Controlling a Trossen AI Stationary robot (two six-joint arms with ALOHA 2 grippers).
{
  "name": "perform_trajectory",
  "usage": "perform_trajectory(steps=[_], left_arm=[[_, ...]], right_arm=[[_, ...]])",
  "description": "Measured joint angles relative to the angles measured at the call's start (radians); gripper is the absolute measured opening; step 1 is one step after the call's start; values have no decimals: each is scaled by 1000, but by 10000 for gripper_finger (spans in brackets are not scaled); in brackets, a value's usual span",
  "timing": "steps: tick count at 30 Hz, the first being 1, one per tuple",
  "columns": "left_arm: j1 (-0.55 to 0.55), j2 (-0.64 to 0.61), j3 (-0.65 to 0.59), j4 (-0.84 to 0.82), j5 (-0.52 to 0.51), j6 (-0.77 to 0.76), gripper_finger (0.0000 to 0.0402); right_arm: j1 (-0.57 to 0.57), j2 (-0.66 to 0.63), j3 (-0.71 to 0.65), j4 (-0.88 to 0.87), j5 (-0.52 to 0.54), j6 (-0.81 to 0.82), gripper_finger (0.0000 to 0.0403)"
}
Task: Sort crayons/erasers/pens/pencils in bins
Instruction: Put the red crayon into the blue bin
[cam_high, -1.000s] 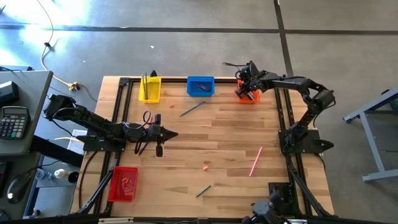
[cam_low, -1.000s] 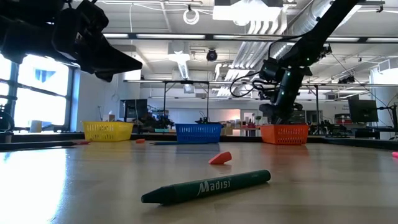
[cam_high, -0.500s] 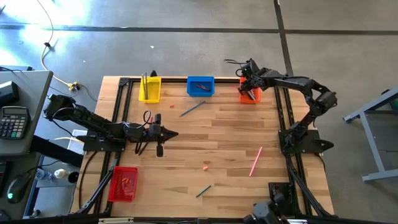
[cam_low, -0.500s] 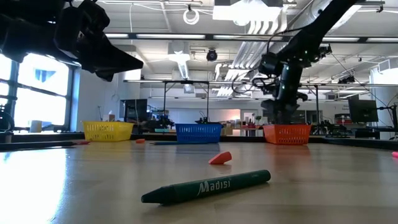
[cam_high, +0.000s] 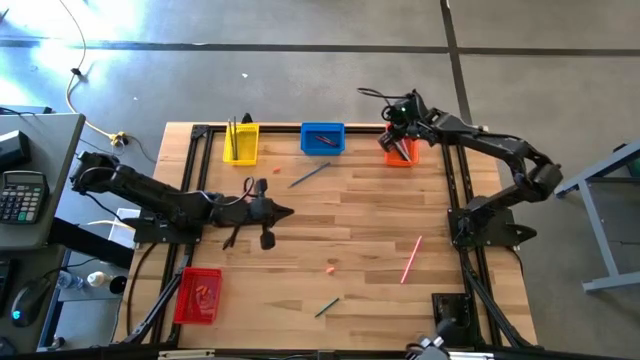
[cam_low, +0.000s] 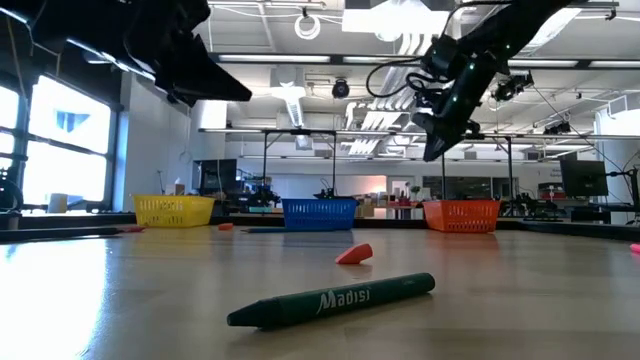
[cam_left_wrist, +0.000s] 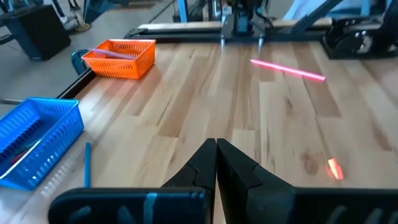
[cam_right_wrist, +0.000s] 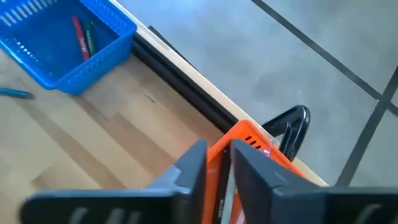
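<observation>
Left end effector (cam_high: 284, 211) hovers mid-worktop, fingers clenched together, empty. Its wrist view catches the pink pen (cam_left_wrist: 288, 70) and an eraser (cam_left_wrist: 335, 168). Low view alone shows the green crayon (cam_low: 332, 300) up close. Right end effector (cam_right_wrist: 217, 169) hangs over the orange bin (cam_high: 399, 150), slightly parted, empty.

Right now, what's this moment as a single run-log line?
right gripper: above orange bin, empty | left gripper: shut, mid-table | loose: pink pen, eraser, green crayon

Four bins (cam_high: 322, 138) along table edges (yellow, blue, orange, red), pink pen (cam_high: 411, 259), green crayon (cam_low: 330, 299) lying flat
</observation>
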Motion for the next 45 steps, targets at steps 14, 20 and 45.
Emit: perform_trajectory(steps=[14, 20, 45], left_arm=[[140, -27, 142, -466, 116, -95, 2], [259, -27, 260, -777, 155, -174, 4], [689, 178, 304, -1167, 301, -388, 154]], right_arm=[[147, -65, -465, 795, -203, 56, 4], [241, -75, -484, 922, -201, 36, 1], [291, -81, -455, 954, -198, -42, 0]])
